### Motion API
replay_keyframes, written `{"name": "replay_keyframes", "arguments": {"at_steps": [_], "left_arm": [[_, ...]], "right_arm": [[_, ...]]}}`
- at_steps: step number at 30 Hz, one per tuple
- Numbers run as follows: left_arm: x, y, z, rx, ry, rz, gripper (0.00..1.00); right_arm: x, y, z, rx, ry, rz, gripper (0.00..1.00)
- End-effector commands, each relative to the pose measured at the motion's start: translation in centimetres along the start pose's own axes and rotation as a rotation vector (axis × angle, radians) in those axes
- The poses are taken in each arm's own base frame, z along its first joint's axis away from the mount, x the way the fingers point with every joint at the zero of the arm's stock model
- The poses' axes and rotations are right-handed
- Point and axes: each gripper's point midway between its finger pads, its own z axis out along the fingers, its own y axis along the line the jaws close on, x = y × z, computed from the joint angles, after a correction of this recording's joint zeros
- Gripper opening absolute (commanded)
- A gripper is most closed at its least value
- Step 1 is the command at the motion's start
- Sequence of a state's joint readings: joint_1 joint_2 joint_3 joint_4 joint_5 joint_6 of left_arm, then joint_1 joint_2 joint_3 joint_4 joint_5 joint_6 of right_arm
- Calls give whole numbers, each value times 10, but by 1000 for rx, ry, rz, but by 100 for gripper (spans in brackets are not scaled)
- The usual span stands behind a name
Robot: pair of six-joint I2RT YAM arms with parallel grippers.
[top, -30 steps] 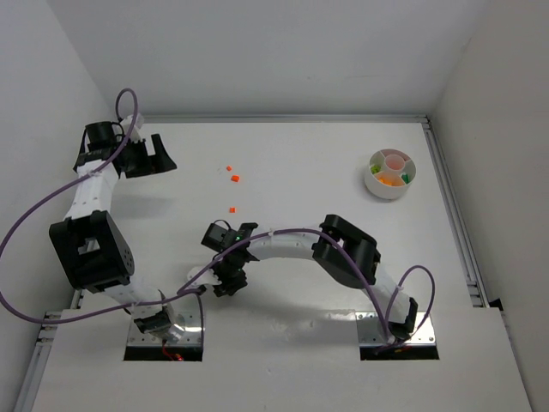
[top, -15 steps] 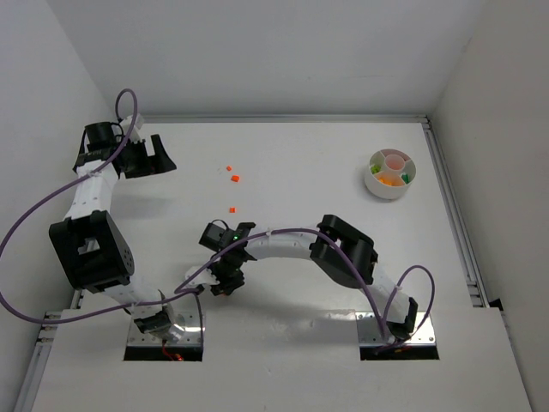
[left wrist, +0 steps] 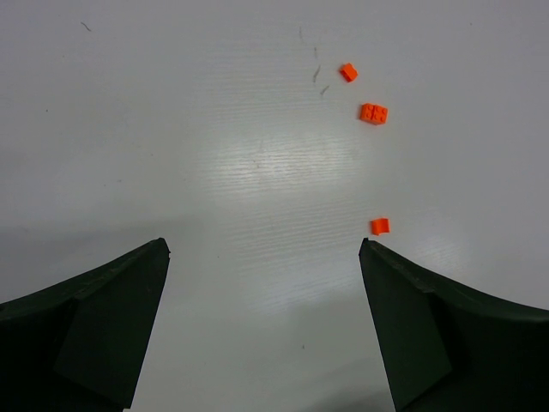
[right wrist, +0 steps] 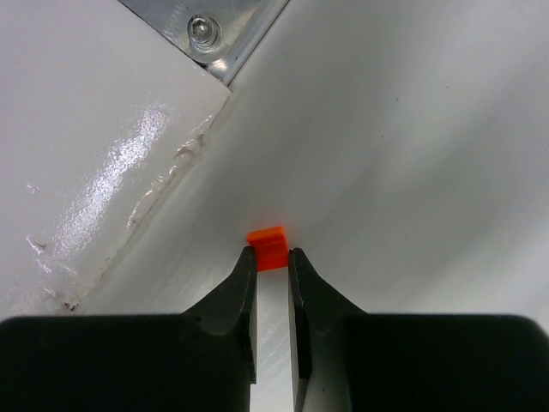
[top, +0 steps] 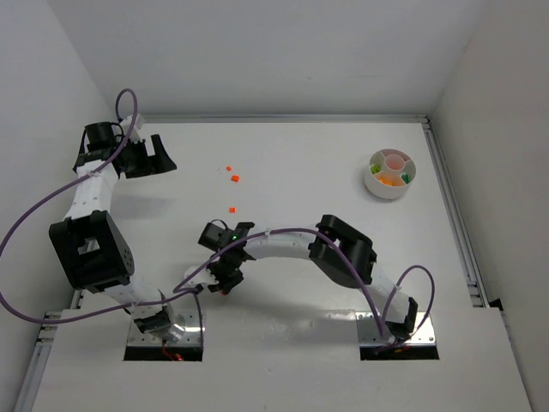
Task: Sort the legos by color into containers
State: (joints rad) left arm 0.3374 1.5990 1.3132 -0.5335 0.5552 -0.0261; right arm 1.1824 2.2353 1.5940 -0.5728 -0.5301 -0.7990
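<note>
The right gripper (right wrist: 272, 257) is pinched on an orange brick (right wrist: 268, 245), which sits at the very tips of its fingers (right wrist: 236, 296). The jaws are nearly together, with only the brick's width between them. The brick's top pokes out past the tips at 12 o'clock, and it rests on or just above the white table (right wrist: 412, 129); which of the two cannot be told. In the right wrist view a raised glossy panel with a rough seam runs from 7 o'clock up to 12. At its upper end is a metal plate (right wrist: 236, 34) holding one screw (right wrist: 204, 31).

From above, this gripper (top: 225, 281) points down at about 8 o'clock from the table's (top: 309, 146) middle, with the arm arching back toward its base at 5 o'clock.

Three loose bricks, all orange, lie at about 11 o'clock, well apart from the held one. Two sit close together (top: 228, 168) (top: 235, 178) and the third (top: 232, 209) lies nearer the arms.

The left gripper (left wrist: 263, 245) is spread wide and holds nothing. It hangs at 10 o'clock (top: 154, 154) with those three bricks off at its 3 to 4 o'clock.

The dish (top: 375, 187) stands at 2 o'clock near the far right edge. Green, orange and yellow pieces are in its sections.
</note>
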Motion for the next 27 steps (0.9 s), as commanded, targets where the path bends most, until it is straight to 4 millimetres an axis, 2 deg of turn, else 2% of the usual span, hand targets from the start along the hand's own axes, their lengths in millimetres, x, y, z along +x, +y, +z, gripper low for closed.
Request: {"name": "replay_keyframes", "arguments": {"at_steps": [1,3,5,8,11,13,15,18,19,21,22,23,24,25,26,27], "left_arm": [[-10,2,-6,8,-36,23,100],[-11,0,-6,18,-36,23,100],[-11,-2,-6,30,-37,24,100],[-9,-3,-4,42,-30,19,100],[-7,-3,-1,53,-23,14,100],[-7,-3,-1,53,-23,14,100],[-10,-4,-2,52,-31,19,100],[-14,-4,-3,52,-38,24,100],[-14,-4,-4,52,-38,24,100],[-14,-9,-2,61,-34,31,100],[-13,-12,1,56,-28,40,100],[-12,-14,3,53,-23,47,100],[-15,-22,3,56,-32,70,100],[-19,-26,1,53,-47,86,100],[-14,-27,4,49,-34,86,100],[-15,-31,3,55,-44,99,100]], "right_arm": [[-5,21,20,-81,0,0,4],[11,19,16,-79,11,49,3],[18,16,13,-59,29,66,1],[37,5,6,-34,43,121,0],[36,-17,-7,10,24,167,0],[42,-27,-13,24,14,200,0],[54,-34,-19,35,17,233,0],[61,-39,-40,61,11,271,0],[68,-44,-54,79,9,298,0],[70,-42,-82,107,2,334,0],[80,-47,-101,138,-4,366,0],[71,-51,-130,189,-26,357,0],[78,-43,-144,191,-20,390,0],[90,-45,-169,233,-28,429,0],[97,-44,-187,268,-24,449,0],[95,-37,-218,317,-27,459,0]]}}
